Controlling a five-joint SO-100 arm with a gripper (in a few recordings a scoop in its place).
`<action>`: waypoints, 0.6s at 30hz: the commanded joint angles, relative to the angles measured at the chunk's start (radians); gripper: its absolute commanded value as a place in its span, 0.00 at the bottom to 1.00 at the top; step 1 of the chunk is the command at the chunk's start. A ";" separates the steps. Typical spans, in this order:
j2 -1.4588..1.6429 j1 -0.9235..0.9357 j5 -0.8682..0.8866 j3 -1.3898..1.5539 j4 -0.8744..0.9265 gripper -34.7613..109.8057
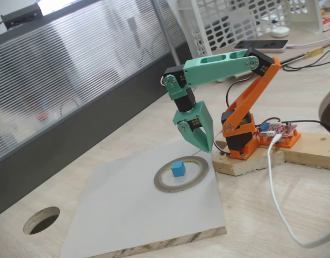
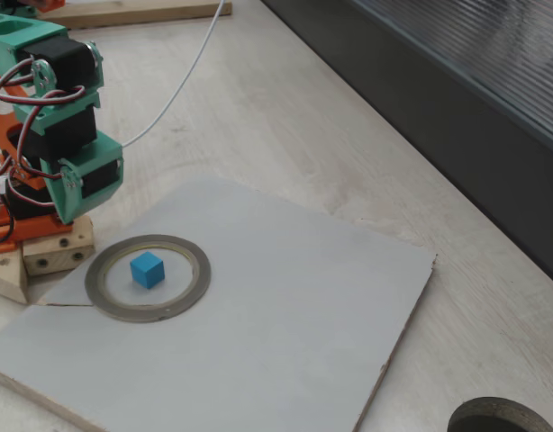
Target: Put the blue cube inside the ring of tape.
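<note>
Fixed view, from the front of the arm. Item: blue cube (image 1: 178, 169), resting on the grey board (image 1: 127, 215) inside the ring of tape (image 1: 181, 174), apart from the ring's inner edge all round, a little toward the far-left part of the opening. Item: pincer (image 1: 204, 145), teal, hanging point-down above the ring's far-right rim, clear of the tape and holding nothing. Its fingers meet at the tip, so it reads as closed and empty. The cube lies below it and to the left in this picture, close by. The cube has no long axis to speak of. Item: orange arm base (image 1: 240, 137), fixed to a wooden block (image 1: 251, 158) just right of the board. Item: round hole (image 1: 41, 219) in the wooden surface (image 1: 272, 215), bottom left, well apart from the ring.

Fixed view, from the other side. Item: blue cube (image 2: 147, 269) again inside the ring of tape (image 2: 148, 277), roughly centred, touching no part of the roll. Item: pincer (image 2: 67, 209), upper left of the ring; its closed tips show at the lower end of its body. The cube lies down and right of it here.

Judgement: the placing looks complete; the coming move needs only a lift straight away from the ring, without brushing the tape.
</note>
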 commanded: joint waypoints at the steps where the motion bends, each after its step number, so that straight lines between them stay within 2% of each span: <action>1: 0.025 0.015 0.015 0.008 0.026 0.24; 18: 0.008 0.014 0.015 0.008 0.023 0.24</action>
